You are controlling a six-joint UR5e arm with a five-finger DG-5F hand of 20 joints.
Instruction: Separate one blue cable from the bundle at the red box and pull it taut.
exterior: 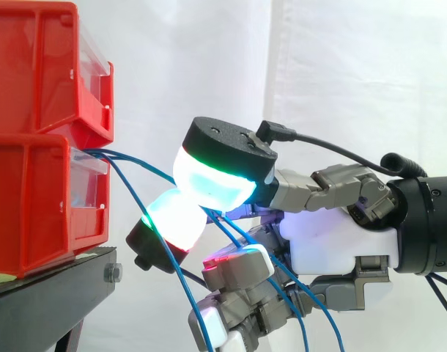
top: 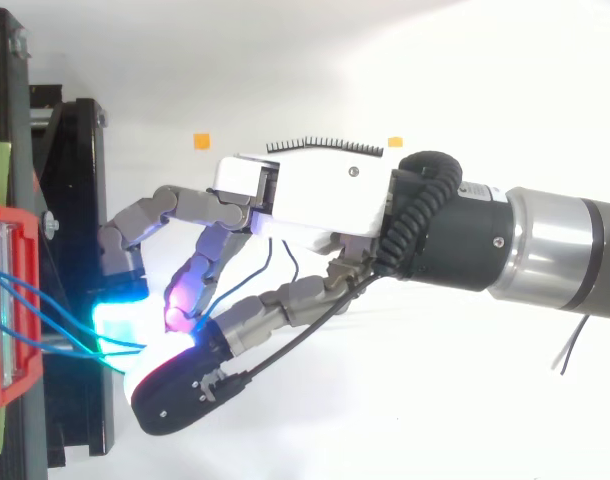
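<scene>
Hand [exterior: 333, 246] pinching a blue cable [exterior: 132, 158] next to the red bins [exterior: 40, 198]
Two glowing fingers [exterior: 212, 183] pressed together on it at 3 o'clock of the bins; it comes out of the lower bin's front, other blue strands [exterior: 184, 293] droop toward 5 o'clock.

1. Bright, even lighting; the white curtain [exterior: 341, 73] at the side view's upper right is nearly washed out.
2. The glowing pads [exterior: 209, 183] spill cyan onto the black stand [top: 85, 340] at the top view's lower left.
3. Shadows are faint.
</scene>
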